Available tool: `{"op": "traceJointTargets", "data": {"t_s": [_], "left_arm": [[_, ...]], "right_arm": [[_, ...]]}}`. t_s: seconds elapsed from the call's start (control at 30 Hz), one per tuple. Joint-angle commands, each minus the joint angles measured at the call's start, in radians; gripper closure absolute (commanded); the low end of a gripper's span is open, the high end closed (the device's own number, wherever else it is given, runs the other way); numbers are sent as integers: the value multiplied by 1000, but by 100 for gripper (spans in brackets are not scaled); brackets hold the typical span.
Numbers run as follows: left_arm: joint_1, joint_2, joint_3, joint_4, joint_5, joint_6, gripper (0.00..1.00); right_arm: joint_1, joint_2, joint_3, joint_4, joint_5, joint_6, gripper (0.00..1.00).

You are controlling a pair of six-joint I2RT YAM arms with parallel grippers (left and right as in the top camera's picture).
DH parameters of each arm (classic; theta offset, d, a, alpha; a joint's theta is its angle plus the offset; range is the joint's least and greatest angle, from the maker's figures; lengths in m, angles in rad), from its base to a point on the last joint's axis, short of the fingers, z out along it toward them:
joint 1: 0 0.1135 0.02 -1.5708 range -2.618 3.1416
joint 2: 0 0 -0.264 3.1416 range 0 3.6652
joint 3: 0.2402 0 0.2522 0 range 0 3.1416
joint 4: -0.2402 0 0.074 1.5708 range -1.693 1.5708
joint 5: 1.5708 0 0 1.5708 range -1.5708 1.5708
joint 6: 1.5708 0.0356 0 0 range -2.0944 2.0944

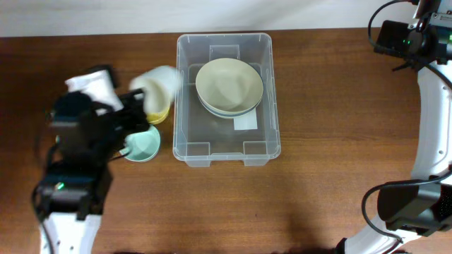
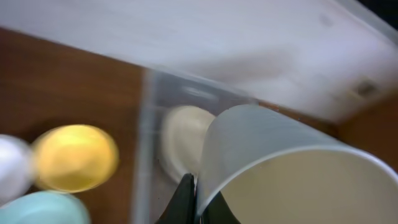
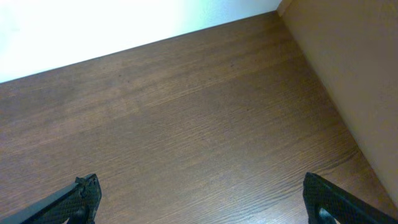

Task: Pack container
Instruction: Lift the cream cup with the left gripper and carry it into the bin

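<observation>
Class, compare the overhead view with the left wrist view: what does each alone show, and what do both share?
Only overhead: the white right arm and the white label inside the large clear rectangular plastic bin. Only left wrist: a close view of the left claw's tips pinching the rim of the pale deep cup. Both: the left claw holding that cup, its cream inside visible, the round yellow bowl, the round mint-green bowl, the bin, and the cream round bowls inside it.

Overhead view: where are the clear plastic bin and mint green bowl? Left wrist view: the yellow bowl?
Clear rectangular plastic bin (image 1: pixel 210 132): overhead view, bare floor.
Mint green bowl (image 1: pixel 146 144): overhead view, inner surface.
Yellow bowl (image 2: pixel 74 158): left wrist view, centre.
</observation>
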Motion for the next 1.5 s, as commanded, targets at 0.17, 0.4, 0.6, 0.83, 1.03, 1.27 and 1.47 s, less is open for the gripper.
{"op": "traceJointTargets", "data": {"t_s": [0.17, 0.4, 0.6, 0.83, 1.03, 1.27, 1.47], "left_arm": [[-286, 253, 250, -43, -212, 56, 99], [-388, 513, 445, -173, -272, 64, 99], [-441, 669, 468, -200, -267, 64, 99], [-497, 763, 468, -206, -265, 64, 99], [-525, 820, 468, -202, -288, 64, 99], [-526, 877, 468, -201, -287, 64, 99], [-547, 914, 468, -203, -286, 64, 99]], "right_arm": [[1, 3, 0, 2, -2, 11, 1], [1, 3, 0, 2, -2, 11, 1], [1, 3, 0, 2, -2, 11, 1], [1, 3, -1, 2, -2, 11, 1], [1, 3, 0, 2, -2, 11, 1], [1, 3, 0, 2, -2, 11, 1], [1, 3, 0, 2, -2, 11, 1]]}}
